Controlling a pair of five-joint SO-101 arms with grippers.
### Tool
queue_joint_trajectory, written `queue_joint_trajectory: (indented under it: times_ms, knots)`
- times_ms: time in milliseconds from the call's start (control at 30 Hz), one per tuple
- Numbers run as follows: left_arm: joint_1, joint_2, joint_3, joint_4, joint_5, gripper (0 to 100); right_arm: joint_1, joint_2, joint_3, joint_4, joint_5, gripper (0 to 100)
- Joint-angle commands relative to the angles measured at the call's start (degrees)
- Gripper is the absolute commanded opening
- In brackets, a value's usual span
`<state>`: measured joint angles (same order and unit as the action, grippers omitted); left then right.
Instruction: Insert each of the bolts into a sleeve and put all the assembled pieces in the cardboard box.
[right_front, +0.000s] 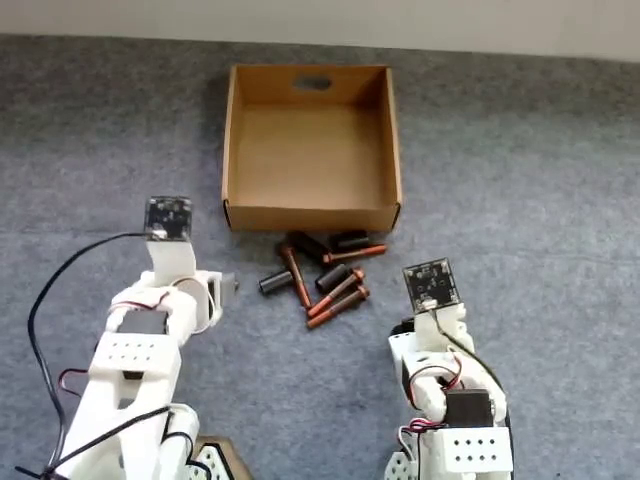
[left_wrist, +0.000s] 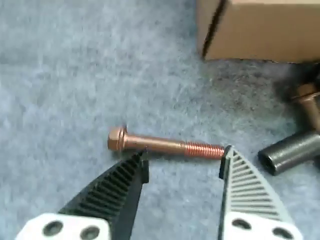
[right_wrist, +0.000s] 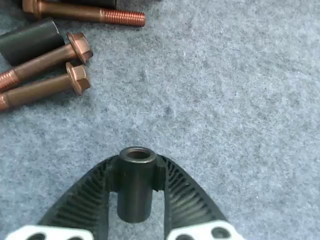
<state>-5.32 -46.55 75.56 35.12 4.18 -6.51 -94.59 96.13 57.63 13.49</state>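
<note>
The right fingers (right_wrist: 90, 200) are closed on a sleeve (right_wrist: 135, 192), gripped by its sides. Its long axis runs in line with the fingers, and the open bore end pokes out past the tips. The felt table (right_wrist: 240, 100) is seen behind it, and the heads of a bolt pair (right_wrist: 45, 75) are near.

The left fingers (left_wrist: 120, 185) are spread wide, nothing gripped. A lone bolt (left_wrist: 165, 144) lies flat just beyond the tips, long axis square across the gap, hex head off one tip, thread off the other. Contact with the tips cannot be told. A loose sleeve (left_wrist: 292, 150) lies near the thread end, on its side, bore showing. A corner of the box (left_wrist: 260, 30) is seen beyond.

High view: the box is open-topped, with a hand slot in the wall at 12 o'clock. The pile (right_front: 320, 275) lies at 6 o'clock of it, just off the front wall.
- The wall bolt (right_front: 355, 253) lies along 3–9, nearest that wall.
- The bolt pair lies side by side along 2–8, heads at 2.
- A fourth bolt (right_front: 294, 275) runs 11–5, head at 11.
- The other sleeves (right_front: 348, 240) lie on their sides among them.

The left arm (right_front: 150, 330) is placed at 8 o'clock of the pile, the right arm (right_front: 440, 370) at 4. Felt extends wide at 3 and 9 o'clock of the box. Its far edge passes just behind the box at 12.
</note>
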Motion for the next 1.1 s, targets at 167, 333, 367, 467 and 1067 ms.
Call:
queue_joint_trajectory:
  times_ms: [167, 333, 367, 467, 1067]
  knots:
    - [-1.89, -0.22, -11.65, 13.01, 9.14, 25, 0.57, -0.57, 2.33, -1.10, -0.18, 0.6]
    - [-2.24, -0.22, -11.74, 13.01, 11.87, 25, 0.57, -0.57, 2.33, -1.10, -0.18, 0.6]
    - [-2.15, 0.22, -11.74, 13.01, 11.96, 25, 0.57, -0.57, 2.33, -1.10, -0.18, 0.6]
    - [-2.15, 5.14, -13.14, 13.54, 11.87, 25, 0.57, -0.57, 2.33, -1.10, -0.18, 0.6]
    - [-2.24, 39.16, -33.63, 16.35, 16.97, 25, 0.57, -0.57, 2.42, -1.10, -0.18, 0.6]
